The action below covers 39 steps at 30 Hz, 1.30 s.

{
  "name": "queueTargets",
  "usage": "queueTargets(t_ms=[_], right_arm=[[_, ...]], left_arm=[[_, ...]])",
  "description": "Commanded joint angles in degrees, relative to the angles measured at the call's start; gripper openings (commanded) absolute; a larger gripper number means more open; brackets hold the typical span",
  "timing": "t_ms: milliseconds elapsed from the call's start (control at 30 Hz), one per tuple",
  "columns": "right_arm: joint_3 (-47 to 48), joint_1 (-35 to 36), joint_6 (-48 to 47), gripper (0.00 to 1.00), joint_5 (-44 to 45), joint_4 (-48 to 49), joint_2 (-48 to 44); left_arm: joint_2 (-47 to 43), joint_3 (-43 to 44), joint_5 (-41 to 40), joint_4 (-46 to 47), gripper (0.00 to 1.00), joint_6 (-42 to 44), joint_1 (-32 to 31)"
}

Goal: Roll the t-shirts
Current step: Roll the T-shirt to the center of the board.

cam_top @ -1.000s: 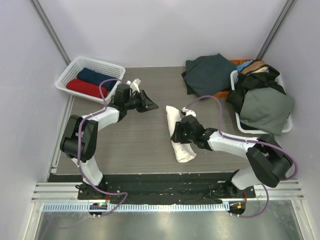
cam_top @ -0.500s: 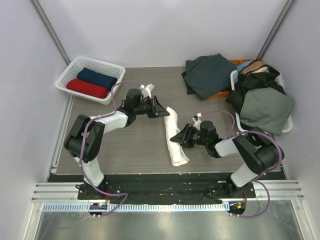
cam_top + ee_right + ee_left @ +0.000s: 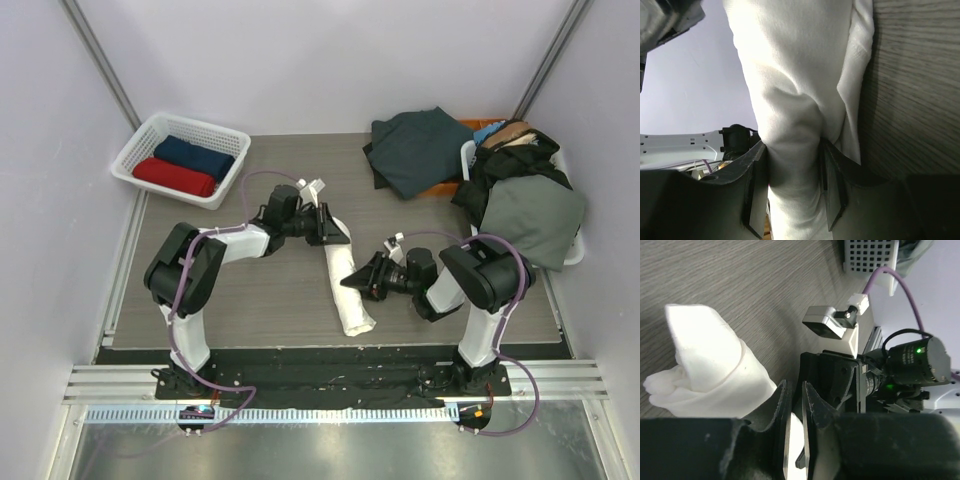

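Observation:
A cream-white t-shirt [image 3: 346,285], rolled into a long tube, lies mid-table; its rose print is hidden. My right gripper [image 3: 362,281] comes from the right and is shut on the roll's middle. In the right wrist view the roll [image 3: 790,75] is squeezed between both jaws of that gripper [image 3: 792,150]. My left gripper [image 3: 330,232] is at the roll's far end. In the left wrist view this gripper [image 3: 796,390] has only a thin slit between its jaws and grips nothing I can see, with the roll's end [image 3: 710,365] beside it. A red t-shirt [image 3: 172,177] and a navy one [image 3: 195,157] lie rolled in a basket.
The white lattice basket [image 3: 140,148] stands at the back left. A dark green garment [image 3: 415,150] lies at the back right. A second white basket [image 3: 478,245] heaped with clothes [image 3: 530,215] stands at the right. The right arm [image 3: 910,365] is close to the left gripper.
My left gripper has moved right to the roll's far end and its jaws are still nearly shut. My right gripper has turned side-on and holds the roll's middle; the roll has shifted slightly left.

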Motion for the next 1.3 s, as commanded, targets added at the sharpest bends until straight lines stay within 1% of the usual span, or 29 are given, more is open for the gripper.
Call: queueTargets(t_ms=[0,33,133,200,233,333,367,467,567,633,700,833,900,1067,1100,1133,1200,1233,1267], right_arm=[[1.1,0.5,-7.5,0.22,1.5,-15.9,-0.2],[1.7,0.5,-8.7,0.22,2.0,-18.6,-1.0],[5.6,0.5,-14.5,0.24,3.9,-32.2,-4.5],[7.5,0.4,-17.6,0.25,5.0,-37.7,-6.5],[9.2,0.5,-20.4,0.25,6.5,-42.3,-6.9],[11.5,0.4,-23.1,0.32,8.1,-47.7,-8.0],[11.9,0.6,-24.0,0.41,8.6,-48.7,-8.2],[12.5,0.5,-25.1,0.58,9.9,-50.6,-9.6],[13.4,0.5,-27.3,0.68,12.6,-54.9,-12.1],[14.6,0.5,-28.3,0.71,13.7,-58.2,-13.7],[15.5,0.5,-29.7,0.76,15.8,-60.6,-16.2],[18.0,0.5,-31.4,0.85,20.2,-67.2,-21.3],[18.4,0.4,-31.8,0.90,22.9,-70.4,-24.9],[18.6,0.3,-32.6,0.91,27.4,-76.7,-31.0],[18.5,0.4,-32.6,0.90,28.6,-77.7,-33.7],[18.5,0.3,-32.7,0.91,31.2,-79.9,-35.5],[18.5,0.0,-32.1,0.90,33.8,-83.2,-38.6],[18.4,-0.3,-31.5,0.90,36.6,-86.7,-41.8],[18.4,-0.6,-29.1,0.90,38.0,-88.5,-43.2]], left_arm=[[0.9,-0.7,-1.4,0.5,0.20,2.5,-1.9],[1.0,-0.5,-2.6,-0.9,0.20,3.5,-2.1],[1.5,-0.8,-4.5,-3.1,0.18,4.7,-2.8],[0.2,-3.1,-7.0,-1.5,0.17,4.1,-2.9],[-0.2,-5.3,-7.7,0.2,0.18,3.9,-3.0],[-1.0,-8.0,-10.8,2.8,0.16,3.2,-3.9],[-1.3,-10.4,-12.7,4.3,0.16,2.1,-4.1],[-2.4,-16.8,-15.2,12.7,0.15,0.0,-4.7],[-3.0,-19.3,-17.6,17.0,0.15,-0.5,-5.1],[-3.0,-20.6,-19.0,18.8,0.15,0.0,-5.6],[-3.0,-21.3,-20.1,19.1,0.14,0.1,-6.3],[-3.7,-22.5,-25.5,19.9,0.15,-0.2,-8.2],[-3.1,-21.7,-26.3,19.0,0.15,0.0,-9.0],[-2.0,-18.8,-28.3,14.8,0.14,0.3,-9.9],[-1.8,-18.5,-28.6,13.8,0.14,0.3,-10.2],[-1.9,-18.3,-29.1,13.2,0.14,0.3,-10.5],[-2.3,-18.2,-30.9,12.1,0.14,0.2,-10.8],[-2.5,-18.2,-31.6,11.8,0.14,0.1,-11.4],[-2.8,-18.6,-32.2,11.8,0.14,-0.3,-11.7]])
